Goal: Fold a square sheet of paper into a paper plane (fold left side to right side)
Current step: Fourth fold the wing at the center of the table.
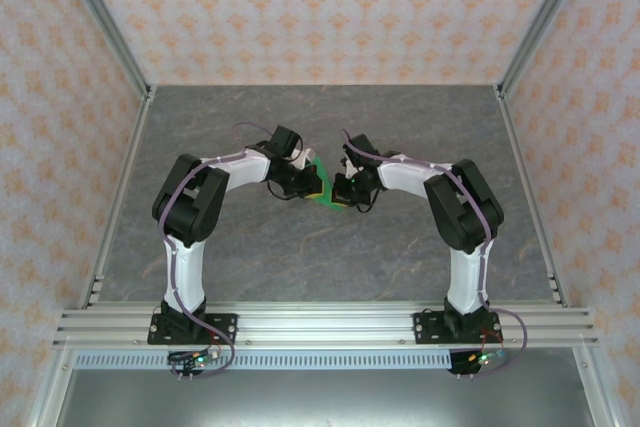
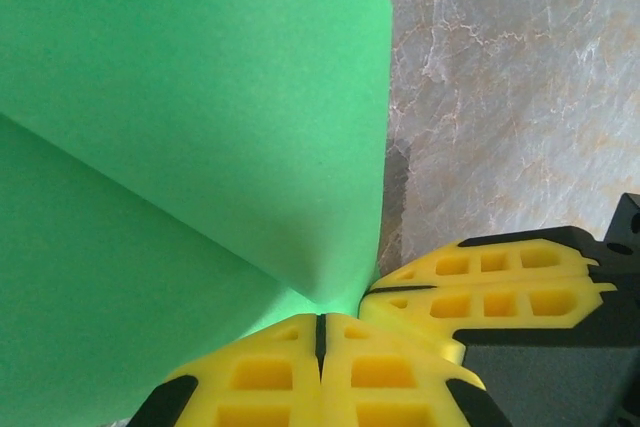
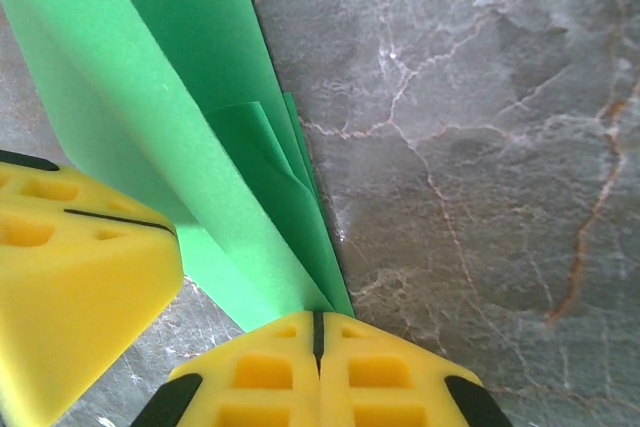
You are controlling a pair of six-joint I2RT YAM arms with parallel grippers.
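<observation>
Where the two arms meet over the middle of the table (image 1: 400, 257), we see the paper (image 2: 180, 127) pinched between them. It appears raised off the surface, though we cannot tell whether its far edge touches down. The left gripper (image 2: 321, 322) is fully closed, and a broad creased panel of the sheet fans out from its tips. The right gripper (image 3: 318, 319) is likewise clamped tight, on a narrow edge where several layers overlap. The two grippers sit just beside each other.

We judge three hazards. If the arms draw apart, the thin sheet may tear between the two pinches. If either grip is shallow, the paper may slip and the left-to-right fold will land askew. With the fingers so near, a small sideways move could knock one gripper into the other.

The patterned walls (image 1: 320, 7) and the near rail (image 1: 330, 325) stand well apart from the work. We see nothing else on the table to obstruct it.
</observation>
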